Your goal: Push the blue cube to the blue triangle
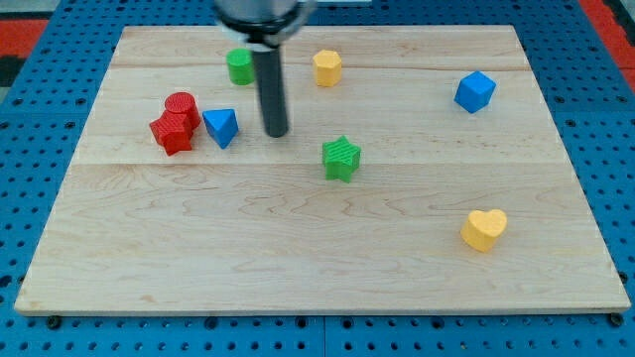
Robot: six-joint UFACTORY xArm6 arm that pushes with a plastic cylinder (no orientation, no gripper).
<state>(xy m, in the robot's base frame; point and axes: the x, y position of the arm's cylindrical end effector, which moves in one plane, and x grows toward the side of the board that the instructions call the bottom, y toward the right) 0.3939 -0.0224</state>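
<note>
- Pale wooden tabletop (298,248) sitting on a blue pegboard-looking base (605,119), with a bit of red showing at the far corners.
- No gripper on me at all, so nothing to open or close, just a straight dark rod. My tip (276,134) is down on the wood, left of centre and toward the far side.
- Blue triangle (220,127) is just left of my tip, near but not touching.
- Blue cube (475,91) is way over on the far right, well apart from my tip and from the triangle.
- Two red blocks sit just left of the triangle: a red cylinder (181,103) and a red block (172,133) right in front of it, touching each other. Can't really make out the nearer one's shape.
- Green cylinder (239,66) is at the far side, just left of the rod.
- Yellow block (327,67) is also far, a little right of the rod, maybe hexagonal.
- Green star (341,158) is around the middle, right of my tip and a bit nearer.
- Yellow heart (484,229) is on the near right, by itself.
</note>
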